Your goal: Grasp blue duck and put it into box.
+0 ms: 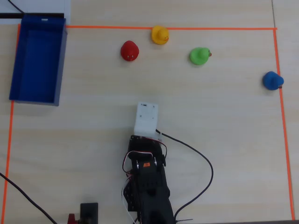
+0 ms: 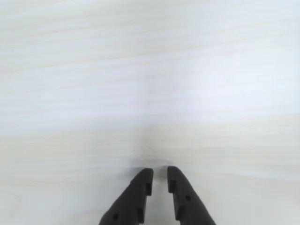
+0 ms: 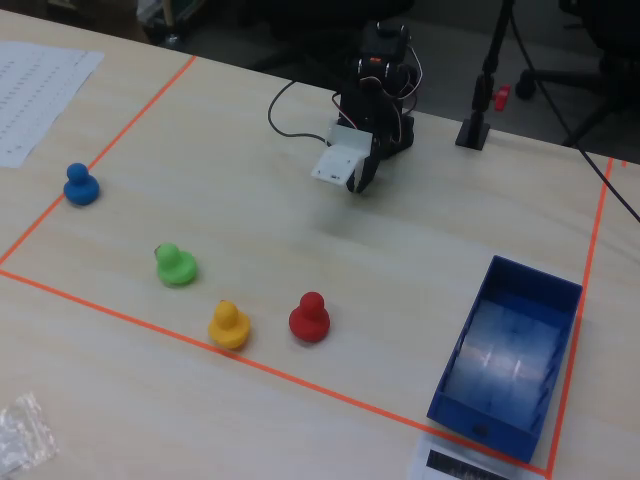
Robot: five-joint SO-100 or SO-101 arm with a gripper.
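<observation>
The blue duck (image 1: 272,80) stands at the right edge of the taped area, on the orange line; in the fixed view it (image 3: 79,185) is at the far left. The deep-blue open box (image 1: 37,60) lies empty in the top left corner; in the fixed view it (image 3: 510,360) is at the lower right. My gripper (image 2: 160,171) hangs low over bare table near the arm's base, far from both. Its jaws are almost together with nothing between them. In the overhead view the white wrist housing (image 1: 146,119) hides the jaws.
A red duck (image 1: 130,50), a yellow duck (image 1: 160,35) and a green duck (image 1: 200,55) stand in a loose row along the far taped line. Orange tape (image 1: 187,28) frames the work area. A black cable (image 1: 201,163) loops beside the arm.
</observation>
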